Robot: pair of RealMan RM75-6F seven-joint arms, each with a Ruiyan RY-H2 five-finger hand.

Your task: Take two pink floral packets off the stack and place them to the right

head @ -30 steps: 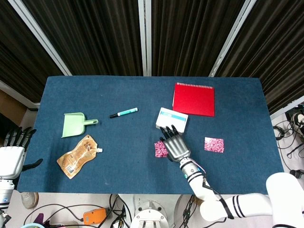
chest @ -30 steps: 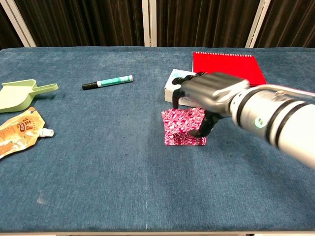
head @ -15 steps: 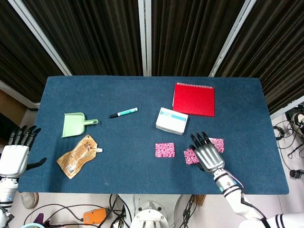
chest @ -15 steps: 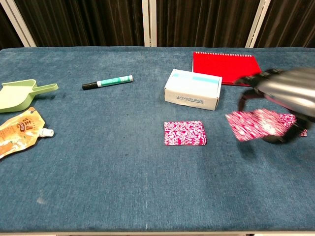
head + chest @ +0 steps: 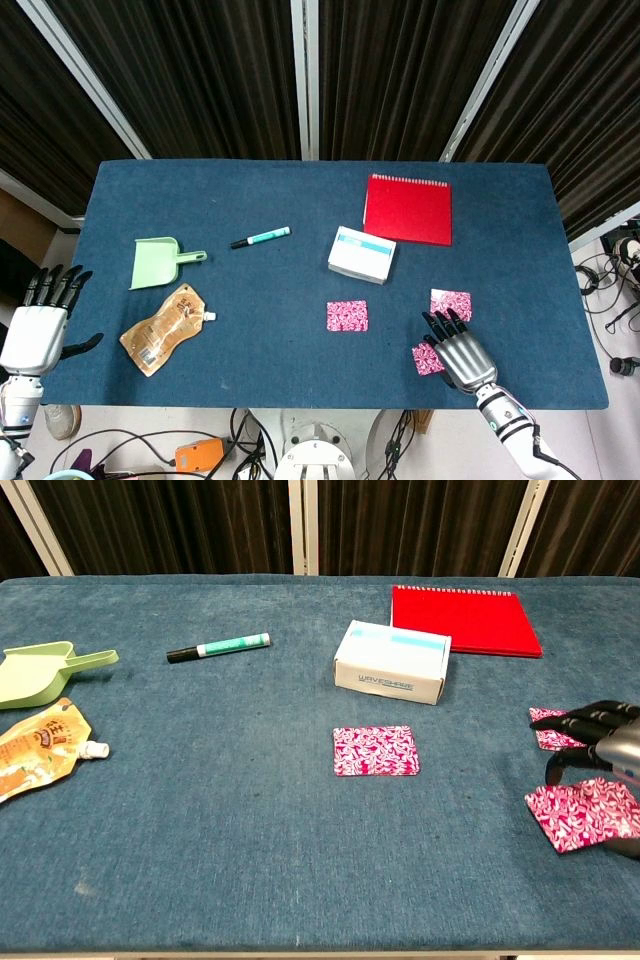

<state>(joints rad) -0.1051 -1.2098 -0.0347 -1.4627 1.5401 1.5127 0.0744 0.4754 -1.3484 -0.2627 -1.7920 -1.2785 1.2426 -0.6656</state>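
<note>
One pink floral packet (image 5: 347,315) (image 5: 375,750) lies flat at the table's middle front, where the stack stood. A second packet (image 5: 451,303) (image 5: 548,731) lies to the right, partly behind my right fingers in the chest view. My right hand (image 5: 460,348) (image 5: 602,748) is down at the table near the front right edge. It holds a third pink floral packet (image 5: 427,359) (image 5: 585,815), tilted, between fingers and thumb. My left hand (image 5: 40,320) hangs beyond the table's left edge, fingers spread and holding nothing.
A white box (image 5: 361,254) and a red notebook (image 5: 407,208) sit behind the packets. A green marker (image 5: 260,237), a green dustpan (image 5: 155,262) and a brown spouted pouch (image 5: 165,327) lie on the left half. The table's front edge (image 5: 500,405) is close to my right hand.
My right hand lifted a packet off the stack, carried it right and toward the front edge. One packet stays at the stack spot. The left hand barely shifted.
</note>
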